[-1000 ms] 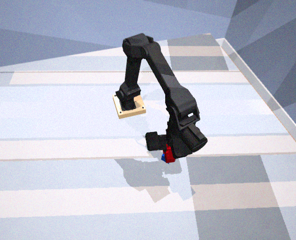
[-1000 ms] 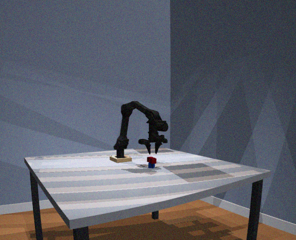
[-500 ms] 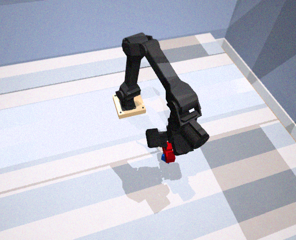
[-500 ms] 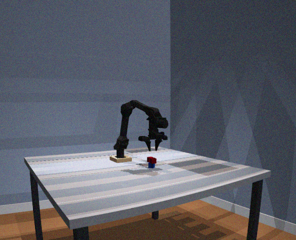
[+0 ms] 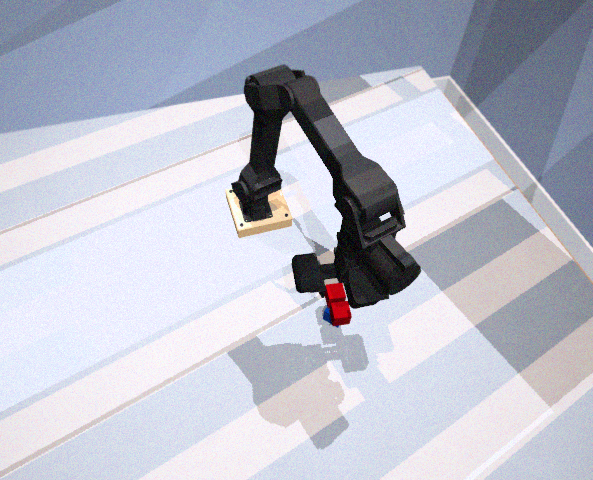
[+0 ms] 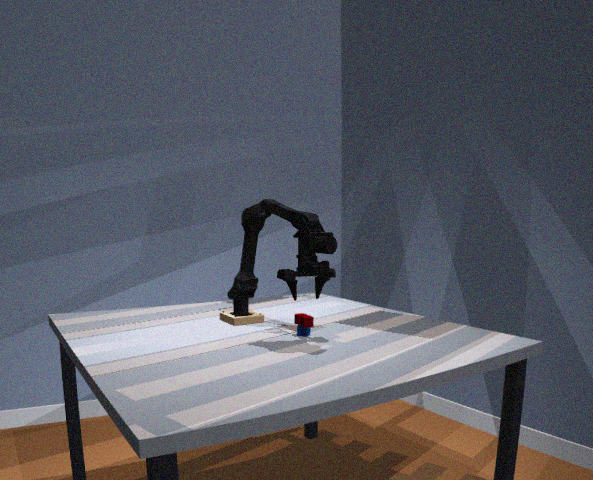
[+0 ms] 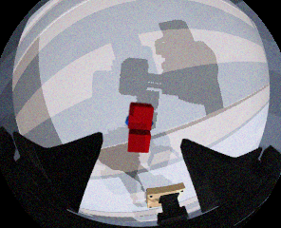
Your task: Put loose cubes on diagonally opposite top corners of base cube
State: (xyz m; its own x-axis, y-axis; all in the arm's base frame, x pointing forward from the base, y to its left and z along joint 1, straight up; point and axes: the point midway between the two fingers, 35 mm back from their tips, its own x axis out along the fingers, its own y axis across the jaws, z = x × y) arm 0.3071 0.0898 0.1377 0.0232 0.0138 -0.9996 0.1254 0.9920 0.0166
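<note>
Two red cubes, one (image 5: 334, 291) (image 7: 140, 116) and the other (image 5: 340, 312) (image 7: 139, 141), rest side by side on top of the blue base cube (image 5: 327, 315) (image 6: 302, 331) (image 7: 127, 121). A thin dark gap shows between them in the wrist view. In the exterior view they show as one red block (image 6: 303, 319). The blue cube is mostly hidden under them. My gripper (image 6: 305, 296) (image 7: 143, 141) is open and empty, raised well above the cubes, with its fingers apart on either side of them in the wrist view.
The arm's tan mounting plate (image 5: 281, 219) (image 6: 252, 318) (image 7: 155, 194) sits behind the cubes. The striped table (image 6: 234, 382) has its right edge (image 5: 544, 206) some way off. The arm's shadow falls on the table in front of the cubes.
</note>
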